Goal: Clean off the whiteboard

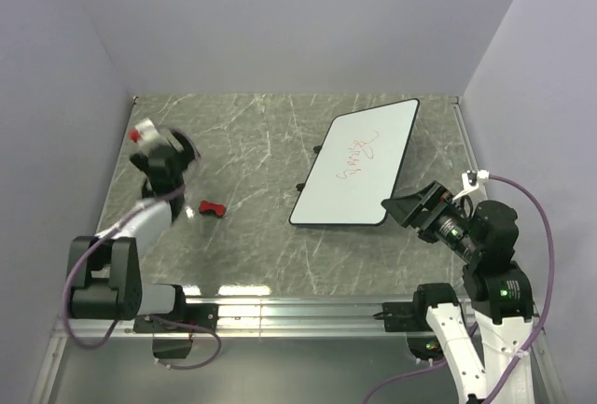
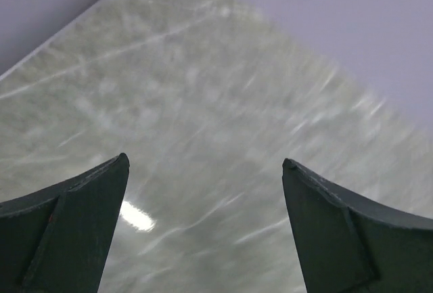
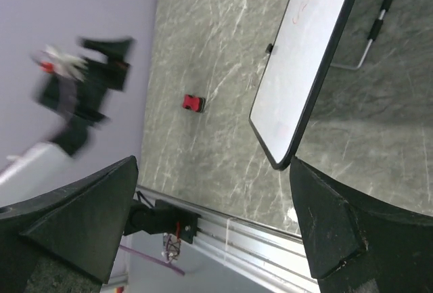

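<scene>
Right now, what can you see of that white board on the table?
The whiteboard is a flat white rectangle with rounded corners and a thin black frame, its face smooth and glossy. Red scribbled writing sits in its far half, not yet wiped. It stands skewed on the right of the marbled table, apparently propped at a slant: small black feet along one long edge, a thin wire stand under the other. Besides the table, I see nothing touching it.

Black joints and white links form the left arm [image 1: 104, 275] and right arm [image 1: 494, 234], each with a purple cable [image 1: 534, 201]. Dark, wedge-shaped fingers [image 3: 81, 218] tip the right claw [image 3: 213, 164] and left claw [image 2: 206, 164].
</scene>
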Motion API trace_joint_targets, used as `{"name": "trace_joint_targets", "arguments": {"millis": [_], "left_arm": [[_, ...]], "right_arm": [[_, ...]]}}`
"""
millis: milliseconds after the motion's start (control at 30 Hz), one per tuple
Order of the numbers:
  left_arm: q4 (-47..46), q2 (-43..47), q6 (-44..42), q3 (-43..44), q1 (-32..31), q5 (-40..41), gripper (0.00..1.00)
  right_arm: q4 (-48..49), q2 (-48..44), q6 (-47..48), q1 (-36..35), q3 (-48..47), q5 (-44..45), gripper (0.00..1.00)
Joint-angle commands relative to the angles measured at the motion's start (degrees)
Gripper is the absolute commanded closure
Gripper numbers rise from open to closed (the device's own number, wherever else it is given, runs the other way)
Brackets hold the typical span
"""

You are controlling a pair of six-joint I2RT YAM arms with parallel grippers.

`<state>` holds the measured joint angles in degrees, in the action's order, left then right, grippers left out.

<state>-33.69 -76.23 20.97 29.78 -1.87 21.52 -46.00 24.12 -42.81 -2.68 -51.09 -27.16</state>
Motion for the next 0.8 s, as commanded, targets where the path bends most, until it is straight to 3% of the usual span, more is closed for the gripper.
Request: {"name": "trace_joint_targets", "arguments": {"millis": [0, 67, 167, 333, 367, 500, 767], "left_arm": [[52.7, 2.1, 29.5, 25.5, 1.2, 9.6, 0.00], [57.5, -4.7, 20.3, 36.4, 3.3, -0.4, 0.01], [73.2, -11.7, 24.1, 44.8, 2.7, 2.2, 0.01], [80.6, -7.6, 32.4, 40.2, 2.2, -4.7, 0.01], [85.9, -6.7, 37.3, 40.2, 0.1, -4.0, 0.04], [92.9, -1.4, 46.7, 39.7, -3.0, -5.2, 0.14], [94.4, -0.3, 58.0, 34.0, -6.3, -8.7, 0.08]], "right_arm": [[3.5, 0.5, 0.5, -0.7, -1.6, 1.0, 0.00], [3.5, -0.1, -0.5, -1.2, -1.3, 3.9, 0.00], [6.4, -0.9, -2.7, -1.5, 0.9, 4.1, 0.00], [10.0, -2.1, -5.4, -2.1, 3.5, 3.3, 0.00], [10.1, -2.2, -5.6, -2.2, 4.1, 3.2, 0.00], [10.1, -3.6, -6.3, -2.2, 5.8, 2.6, 0.00], [6.4, -5.6, -3.3, -3.8, 6.0, 3.5, 0.00]]}}
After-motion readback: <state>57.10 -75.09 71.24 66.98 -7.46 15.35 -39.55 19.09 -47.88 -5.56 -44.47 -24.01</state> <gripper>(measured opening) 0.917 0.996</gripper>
